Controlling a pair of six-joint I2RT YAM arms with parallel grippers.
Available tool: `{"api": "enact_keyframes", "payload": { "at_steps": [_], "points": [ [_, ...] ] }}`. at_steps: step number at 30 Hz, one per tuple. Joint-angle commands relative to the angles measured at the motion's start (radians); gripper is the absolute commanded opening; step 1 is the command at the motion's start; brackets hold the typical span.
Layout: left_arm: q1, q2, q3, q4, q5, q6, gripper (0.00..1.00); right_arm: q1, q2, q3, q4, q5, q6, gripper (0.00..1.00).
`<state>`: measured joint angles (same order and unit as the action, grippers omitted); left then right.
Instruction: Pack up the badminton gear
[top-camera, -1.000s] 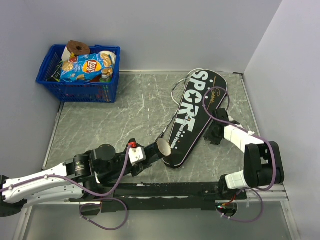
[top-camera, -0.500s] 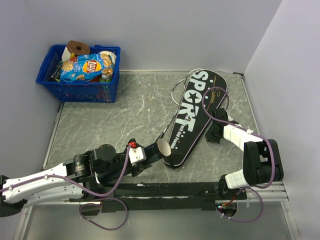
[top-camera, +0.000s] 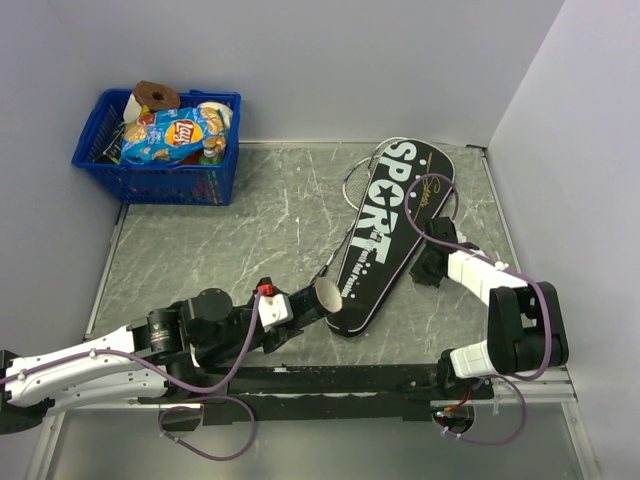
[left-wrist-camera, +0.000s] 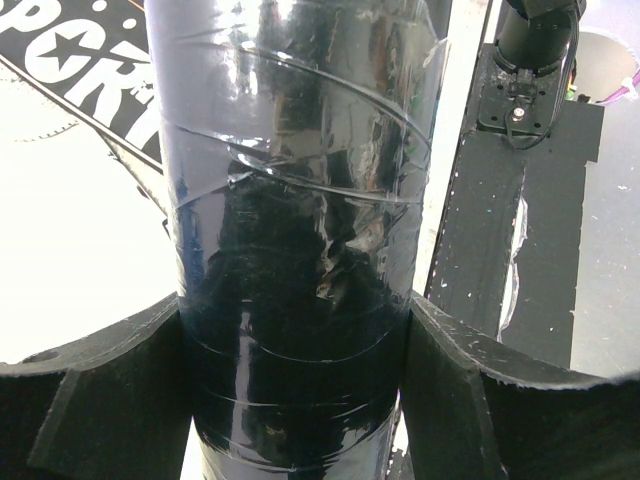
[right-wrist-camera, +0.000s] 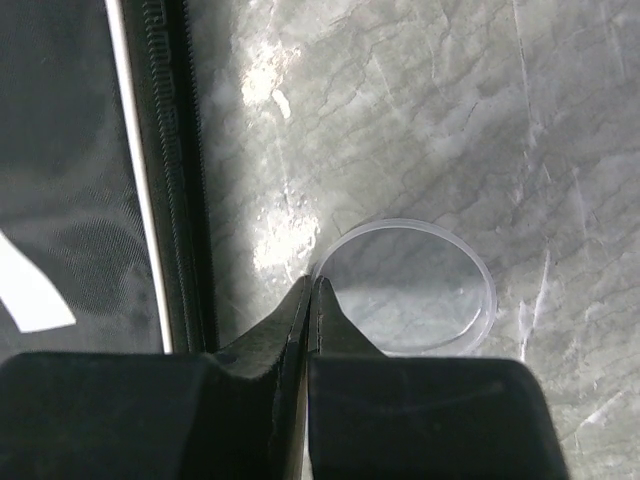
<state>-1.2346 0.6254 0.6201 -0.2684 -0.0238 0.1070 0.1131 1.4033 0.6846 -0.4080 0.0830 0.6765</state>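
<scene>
The dark tube is sitting clamped in the left gripper by the near edge of the table, open end beside the SPORT bag. The right gripper, fingers pressed together, is touching the rim of a clear lid.

My left gripper clamps the long dark tube, with 1 black finger pressed against each side. The tube runs straight up the middle of my view, glossy and wrapped in creased clear tape. Left of it, the black bag shows white SPORT lettering on the pale bench. On its right, a scuffed black plate lies along the bench edge, with an arm base at its far end.
</scene>
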Motion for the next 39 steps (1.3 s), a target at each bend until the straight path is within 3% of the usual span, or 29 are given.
{"api": "enact_keyframes", "payload": {
  "at_steps": [1, 12, 22, 29, 39],
  "points": [
    [-0.003, 0.014, 0.047, 0.040, 0.002, -0.016, 0.01, -0.009, -0.110, -0.002, -0.043, -0.012, -0.018, 0.00],
    [-0.005, 0.095, 0.046, 0.051, 0.015, -0.020, 0.01, 0.014, -0.412, 0.044, -0.153, -0.201, -0.089, 0.00],
    [-0.005, 0.145, 0.047, 0.067, 0.053, -0.023, 0.01, 0.123, -0.664, 0.141, -0.153, -0.529, -0.143, 0.03],
    [-0.005, 0.135, 0.043, 0.075, 0.074, -0.023, 0.01, 0.259, -0.705, 0.182, -0.081, -0.692, -0.106, 0.06],
    [-0.005, 0.111, 0.038, 0.084, 0.088, -0.023, 0.02, 0.353, -0.716, 0.153, 0.040, -0.928, -0.103, 0.10]
  ]
}}
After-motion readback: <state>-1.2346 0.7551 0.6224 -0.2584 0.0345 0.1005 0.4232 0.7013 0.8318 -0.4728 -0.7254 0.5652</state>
